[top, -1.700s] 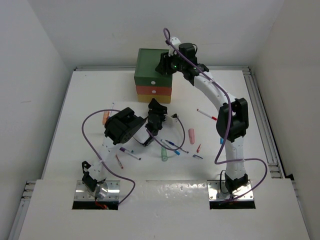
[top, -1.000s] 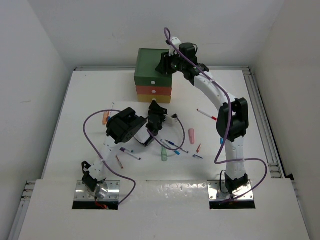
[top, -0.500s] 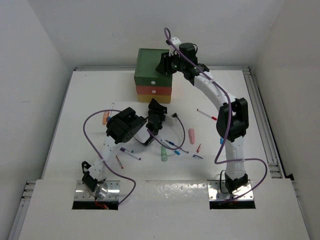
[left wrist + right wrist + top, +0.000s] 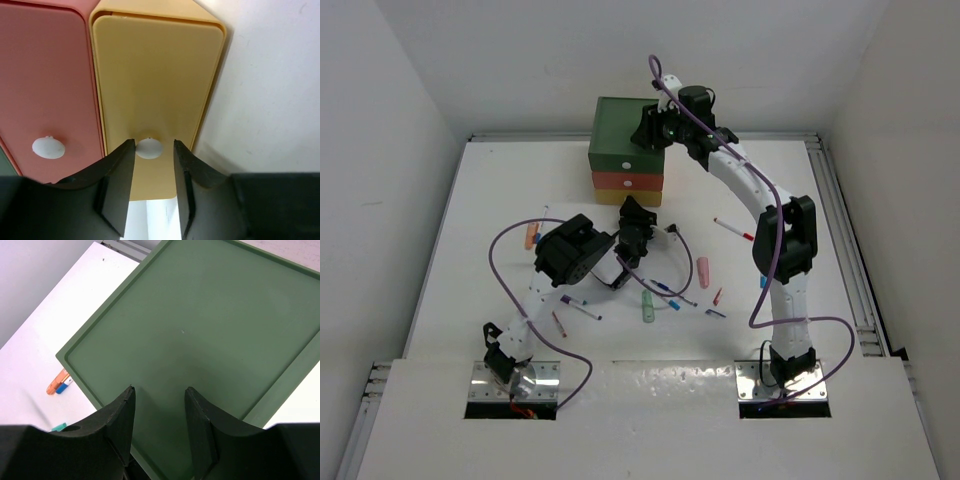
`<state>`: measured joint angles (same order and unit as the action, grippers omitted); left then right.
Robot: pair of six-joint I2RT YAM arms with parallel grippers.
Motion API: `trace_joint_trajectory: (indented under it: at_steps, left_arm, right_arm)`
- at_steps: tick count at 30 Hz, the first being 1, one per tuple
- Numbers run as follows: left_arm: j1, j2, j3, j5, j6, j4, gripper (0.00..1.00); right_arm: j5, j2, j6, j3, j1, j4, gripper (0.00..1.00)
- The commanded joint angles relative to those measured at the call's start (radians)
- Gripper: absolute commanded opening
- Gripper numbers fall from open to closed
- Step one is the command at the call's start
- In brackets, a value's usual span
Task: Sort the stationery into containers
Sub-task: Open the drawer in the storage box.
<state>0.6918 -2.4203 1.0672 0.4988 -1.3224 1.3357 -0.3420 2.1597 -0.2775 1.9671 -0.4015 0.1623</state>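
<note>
Sorting has barely begun, we judge: the drawers look shut, and the stationery (image 4: 647,307) lies scattered on the desk (image 4: 490,200), lower middle of the top view. Our left gripper (image 4: 153,144), jaws partly open, straddles the white knob (image 4: 149,148) of the yellow drawer (image 4: 155,75) without clearly pinching it. Our right gripper (image 4: 159,388) hovers open and empty over the green cabinet top (image 4: 200,330). Since the earliest frame the left arm has shifted slightly to the right at the cabinet; the right arm has not moved.

My surroundings: one white table (image 4: 490,200), matte, evenly lit. Plain white walls (image 4: 390,110) on three sides. One metal rail (image 4: 842,235) along my right-hand table edge. Raised white ledge (image 4: 650,385) in front.
</note>
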Motion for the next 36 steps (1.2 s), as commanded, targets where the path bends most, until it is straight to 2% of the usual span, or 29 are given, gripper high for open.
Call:
trace_joint_trajectory:
  at_steps: [1, 7, 10, 13, 16, 24, 26, 27, 30, 36]
  left_arm:
    - [-0.012, -0.011, -0.006, -0.013, 0.035, 0.562, 0.41]
    - [-0.023, -0.011, -0.018, 0.007, 0.029, 0.562, 0.35]
    - [-0.025, 0.003, -0.045, 0.003, 0.031, 0.562, 0.27]
    - [-0.017, 0.032, -0.082, -0.002, 0.041, 0.562, 0.15]
    - [-0.003, 0.052, -0.105, 0.012, 0.043, 0.562, 0.09]
    - [0.060, 0.121, -0.180, 0.072, 0.060, 0.562, 0.04]
    - [0.074, 0.132, -0.196, 0.090, 0.063, 0.562, 0.11]
    - [0.074, 0.132, -0.193, 0.095, 0.058, 0.562, 0.20]
    - [0.069, 0.109, -0.158, 0.113, 0.042, 0.563, 0.32]
    - [0.045, 0.081, -0.086, 0.104, 0.020, 0.562, 0.43]
  right_arm:
    - [-0.015, 0.014, -0.020, 0.006, 0.001, 0.006, 0.44]
    - [-0.018, 0.017, -0.023, 0.006, 0.000, 0.005, 0.43]
    - [-0.018, 0.020, -0.025, 0.006, 0.000, 0.005, 0.43]
    - [-0.019, 0.019, -0.022, 0.007, 0.000, 0.005, 0.43]
    - [-0.018, 0.017, -0.017, 0.006, -0.002, 0.008, 0.43]
    - [-0.017, 0.006, -0.012, -0.004, -0.007, 0.009, 0.43]
    - [-0.017, 0.005, -0.009, -0.007, -0.005, 0.013, 0.43]
    - [-0.017, 0.006, -0.009, -0.008, -0.007, 0.014, 0.43]
    - [-0.020, 0.003, -0.011, -0.011, -0.007, 0.014, 0.43]
    - [-0.020, 0.005, -0.006, -0.008, -0.007, 0.016, 0.43]
